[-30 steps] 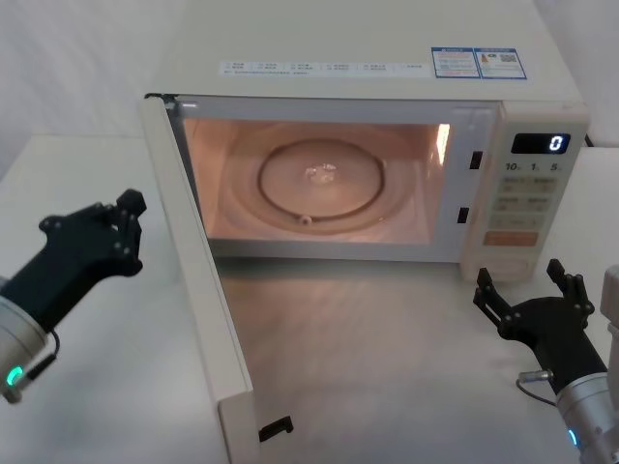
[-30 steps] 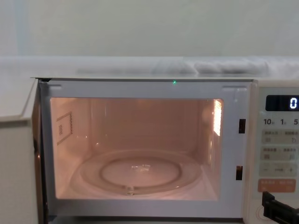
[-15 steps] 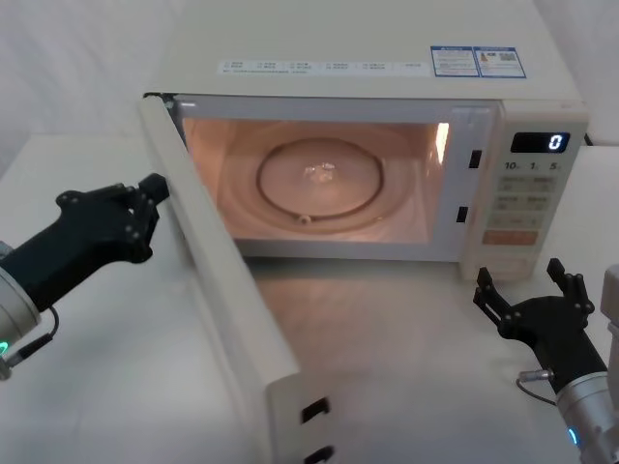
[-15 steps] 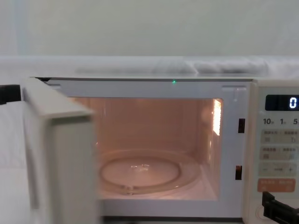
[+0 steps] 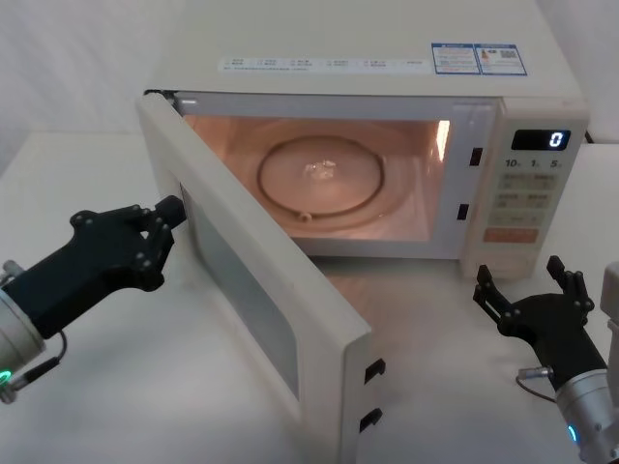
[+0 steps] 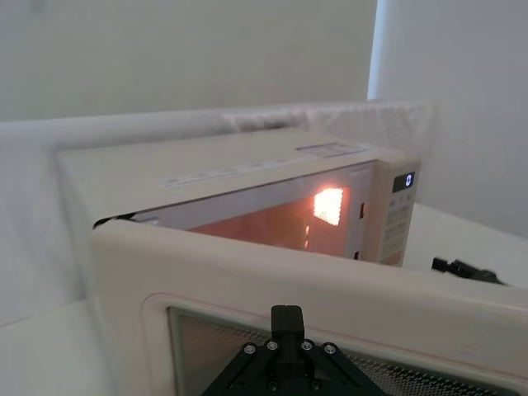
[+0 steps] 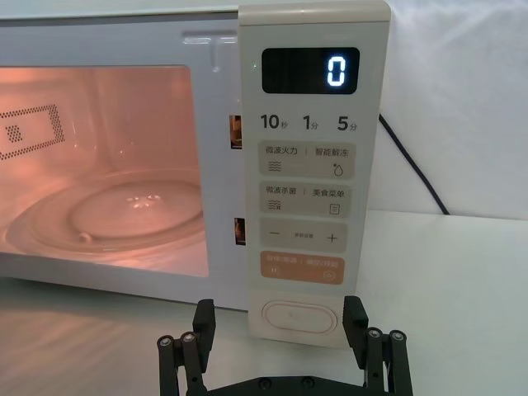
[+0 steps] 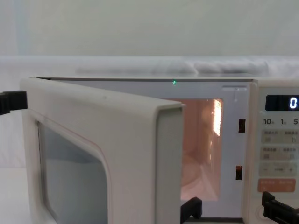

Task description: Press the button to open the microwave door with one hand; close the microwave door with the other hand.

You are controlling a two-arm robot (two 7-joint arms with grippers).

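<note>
The cream microwave door (image 5: 253, 280) stands about halfway shut, its window (image 8: 70, 177) facing me. My left gripper (image 5: 166, 220) is shut and presses its tip against the door's outer face near the hinge side; the left wrist view has that tip (image 6: 286, 318) on the door (image 6: 247, 276) just above the window. The oval button (image 7: 299, 317) sits at the bottom of the control panel (image 5: 527, 193). My right gripper (image 5: 519, 277) is open and hovers in front of the button without touching it, its fingers (image 7: 203, 317) spread on either side.
The microwave body (image 5: 368, 39) stands at the back of the white table (image 5: 116, 387). Its lit cavity holds a glass turntable (image 5: 321, 174). The display (image 7: 311, 71) reads 0. A black cable (image 7: 412, 169) runs behind on the right.
The door has swung from wide open to about halfway shut. My left gripper has moved right with it, pushing on its outer face. The right arm has stayed still.
</note>
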